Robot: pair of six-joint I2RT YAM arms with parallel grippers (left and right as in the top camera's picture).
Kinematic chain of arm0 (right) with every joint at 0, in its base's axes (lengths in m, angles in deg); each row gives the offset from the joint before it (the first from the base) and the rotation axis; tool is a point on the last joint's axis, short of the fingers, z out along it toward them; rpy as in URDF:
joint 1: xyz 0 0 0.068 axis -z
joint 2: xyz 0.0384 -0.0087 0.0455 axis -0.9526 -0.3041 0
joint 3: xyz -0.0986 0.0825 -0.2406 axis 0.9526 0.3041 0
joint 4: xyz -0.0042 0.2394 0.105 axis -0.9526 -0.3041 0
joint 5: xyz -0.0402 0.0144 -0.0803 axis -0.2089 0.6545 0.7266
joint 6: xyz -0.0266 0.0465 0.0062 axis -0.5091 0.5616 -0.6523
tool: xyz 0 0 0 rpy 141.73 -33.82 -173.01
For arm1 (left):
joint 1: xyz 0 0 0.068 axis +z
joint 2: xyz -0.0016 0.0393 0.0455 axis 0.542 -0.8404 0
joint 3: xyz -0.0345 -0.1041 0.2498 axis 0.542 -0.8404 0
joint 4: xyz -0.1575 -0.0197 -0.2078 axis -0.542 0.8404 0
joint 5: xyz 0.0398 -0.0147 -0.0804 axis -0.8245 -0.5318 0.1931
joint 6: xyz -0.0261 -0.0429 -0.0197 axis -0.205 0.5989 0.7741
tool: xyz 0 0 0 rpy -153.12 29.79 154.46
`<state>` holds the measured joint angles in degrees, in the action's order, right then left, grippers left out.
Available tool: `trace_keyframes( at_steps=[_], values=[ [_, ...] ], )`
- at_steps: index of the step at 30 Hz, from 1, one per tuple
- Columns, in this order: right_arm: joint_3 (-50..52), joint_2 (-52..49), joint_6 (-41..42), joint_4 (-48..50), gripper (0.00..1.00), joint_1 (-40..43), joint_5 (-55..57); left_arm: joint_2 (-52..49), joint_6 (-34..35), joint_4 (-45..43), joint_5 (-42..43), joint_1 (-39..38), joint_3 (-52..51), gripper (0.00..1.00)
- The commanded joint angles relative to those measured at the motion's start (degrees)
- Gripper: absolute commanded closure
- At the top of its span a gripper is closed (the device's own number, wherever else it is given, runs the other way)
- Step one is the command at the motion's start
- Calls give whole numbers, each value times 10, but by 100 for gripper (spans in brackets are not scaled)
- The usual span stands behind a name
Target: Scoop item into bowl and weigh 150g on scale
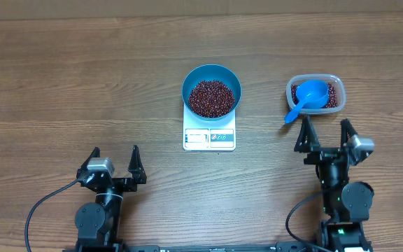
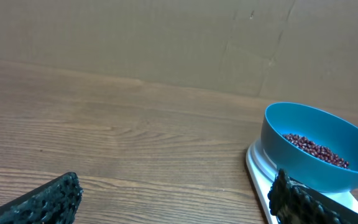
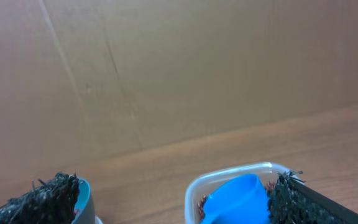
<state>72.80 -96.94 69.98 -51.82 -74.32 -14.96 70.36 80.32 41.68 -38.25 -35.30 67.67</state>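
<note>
The blue bowl (image 1: 211, 91) stands on the white scale (image 1: 209, 138) in the middle of the table, and dark red-brown beans (image 1: 211, 98) fill its bottom. In the left wrist view the bowl (image 2: 319, 149) with beans (image 2: 316, 150) sits at the right on the scale (image 2: 258, 167). My left gripper (image 1: 115, 160) is open near the front left, empty (image 2: 178, 194). My right gripper (image 1: 324, 131) is open just in front of the clear tub (image 1: 315, 94), empty (image 3: 178, 191). The blue scoop (image 1: 308, 98) lies in the tub on more beans (image 1: 333, 96).
A cardboard wall (image 3: 179, 68) stands behind the table's far edge. In the right wrist view the tub (image 3: 229, 180) and scoop (image 3: 238, 200) sit just ahead between the fingers, with the bowl's rim (image 3: 86, 198) at the left.
</note>
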Motion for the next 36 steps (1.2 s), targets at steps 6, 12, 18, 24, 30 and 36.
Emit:
trace_keyframes(
  at_steps=[6,12,18,24,30,36],
  values=[
    [27,152,-53,-170,0,-3,-20,5,10,0,8,4,-2,0],
    [27,243,-100,-271,0,-2,-20,5,10,0,8,4,-2,0],
    [27,311,-127,-346,0,-2,-27,5,10,0,8,4,-2,0],
    [27,311,-143,-348,0,-2,-40,5,10,0,8,4,-2,0],
    [27,311,-143,-348,0,-2,-42,5,10,0,8,4,-2,0],
    [27,311,-183,-346,0,-2,-69,5,10,0,8,4,-2,0]
  ],
)
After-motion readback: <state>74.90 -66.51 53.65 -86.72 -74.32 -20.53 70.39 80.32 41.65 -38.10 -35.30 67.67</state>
